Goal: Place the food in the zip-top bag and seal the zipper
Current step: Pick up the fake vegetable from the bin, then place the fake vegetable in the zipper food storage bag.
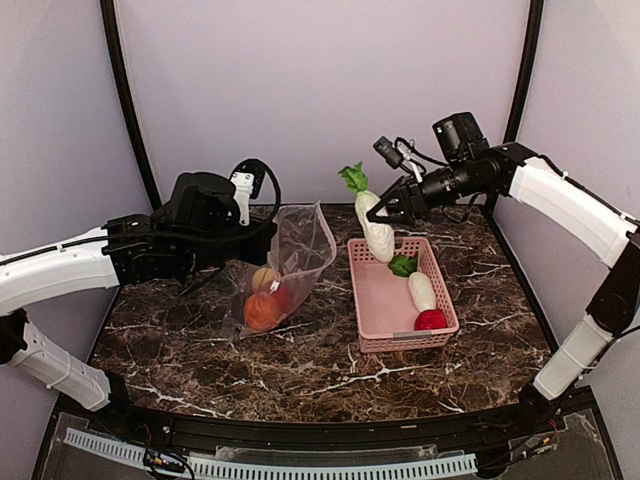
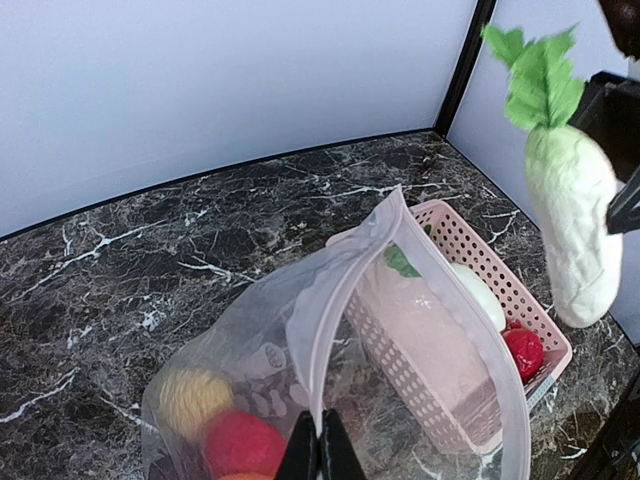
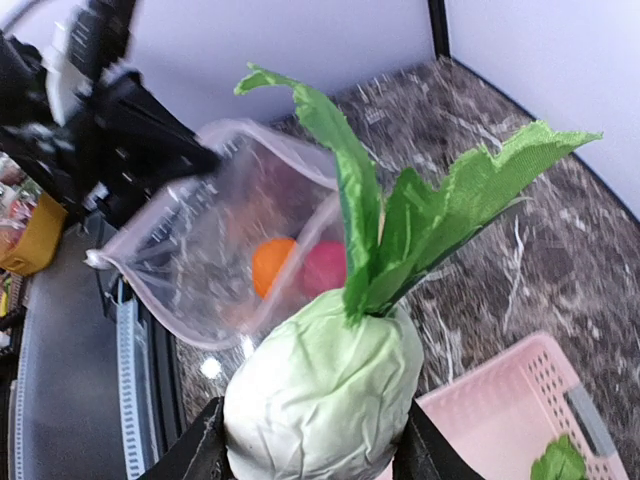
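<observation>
Your right gripper (image 1: 388, 210) had its jaws partly closed around the radish (image 1: 377, 232), held in the air over the far left corner of the basket (image 1: 405, 338). Its long axis was near upright with the leaves on top, so the coming move ran leftward from the basket to the bag (image 1: 300, 250) just beside it. Your left gripper (image 2: 320, 452) was pinched fully closed on the bag's rim, holding the mouth up and, as far as the blurred wrist view showed, open toward the basket, with three balls (image 1: 265, 300) inside. A second radish (image 1: 422, 290) and a red ball (image 1: 431, 320) lay in the basket; no brand or writing was readable.
</observation>
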`<move>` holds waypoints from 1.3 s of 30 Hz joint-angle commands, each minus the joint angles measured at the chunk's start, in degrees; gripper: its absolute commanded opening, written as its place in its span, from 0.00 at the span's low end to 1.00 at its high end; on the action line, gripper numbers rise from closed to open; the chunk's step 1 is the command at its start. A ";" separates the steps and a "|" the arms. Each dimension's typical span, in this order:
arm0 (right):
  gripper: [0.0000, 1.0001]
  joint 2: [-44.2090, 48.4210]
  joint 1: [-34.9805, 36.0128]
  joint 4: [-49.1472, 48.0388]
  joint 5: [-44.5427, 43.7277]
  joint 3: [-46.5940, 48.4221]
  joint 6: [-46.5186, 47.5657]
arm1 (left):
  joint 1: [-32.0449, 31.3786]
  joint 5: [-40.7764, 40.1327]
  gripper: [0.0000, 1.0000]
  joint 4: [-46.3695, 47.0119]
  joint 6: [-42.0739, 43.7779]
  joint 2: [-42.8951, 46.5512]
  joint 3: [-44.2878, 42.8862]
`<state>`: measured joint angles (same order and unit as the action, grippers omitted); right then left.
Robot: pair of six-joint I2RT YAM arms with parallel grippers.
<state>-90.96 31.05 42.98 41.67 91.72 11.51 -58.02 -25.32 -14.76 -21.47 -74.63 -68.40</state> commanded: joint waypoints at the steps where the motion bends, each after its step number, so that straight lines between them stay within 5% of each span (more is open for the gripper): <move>1: 0.44 0.84 1.67 -9.99 11.34 3.82 -6.18 | -0.01 0.48 0.01 0.80 -0.70 -1.25 -0.69; 17: 0.43 -10.26 10.90 -16.14 12.68 12.67 -10.32 | 0.00 1.83 0.01 0.91 -2.24 -0.57 -2.30; 27: 0.48 -9.63 11.84 -25.67 7.69 7.29 -10.59 | 0.01 1.19 0.01 0.44 -1.99 0.63 -1.99; 39: 0.57 -10.54 12.90 -24.36 5.67 6.73 -8.18 | 0.01 0.36 0.01 0.75 -1.72 1.43 -0.84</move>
<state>-101.78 43.13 19.70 47.66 99.07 1.69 -58.02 -23.94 -13.82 -23.31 -75.29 -69.45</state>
